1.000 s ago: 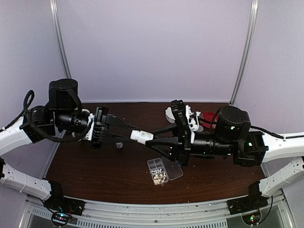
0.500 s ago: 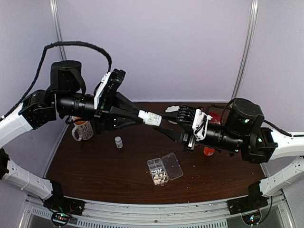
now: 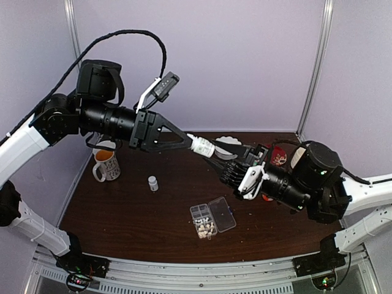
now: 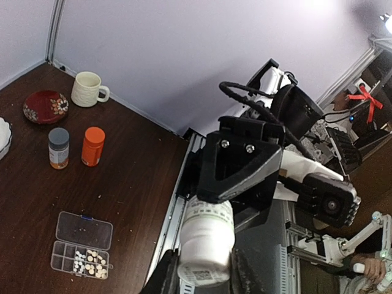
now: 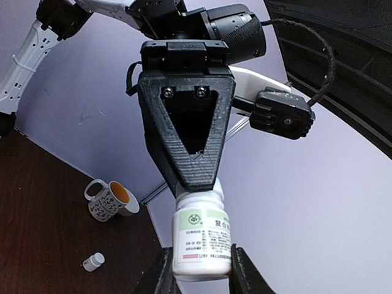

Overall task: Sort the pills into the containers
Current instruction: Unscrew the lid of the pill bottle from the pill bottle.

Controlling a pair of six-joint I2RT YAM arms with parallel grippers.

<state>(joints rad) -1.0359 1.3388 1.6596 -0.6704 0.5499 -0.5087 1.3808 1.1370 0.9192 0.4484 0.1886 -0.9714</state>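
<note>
Logging organiser box [image 3: 197, 212] lying flat on the dark wooden bench [image 3: 135, 214], toward the near edge, with its long axis running roughly far-to-near at a slight slant in the top view. Noting clear hard plastic, a rectangular outline and a tray divided into small cells [image 4: 62, 264]. Seeing the hinged lid [image 3: 223, 215] lying swung fully open, flat beside the tray on the right arm's side. Seeing pills [image 3: 206, 230], tiny cream-white pellets, sitting clustered in the nearer cells. Recording left claw [image 3: 188, 141] and right claw [image 3: 219, 155] both sitting part-closed, each gripping the same white bottle [image 3: 201, 146] in the air above the bench, well apart from the box. Seeing the left pinching the cap end and the right pinching the labelled body. Noting the bottle's long axis lying in line with both claws, cap toward the left arm. Also seeing, standing upright on the bench, a patterned mug [image 3: 107, 165], a tiny white bottle [image 3: 153, 183], an orange bottle [image 4: 93, 146] and a grey-capped bottle [image 4: 59, 147].
</note>
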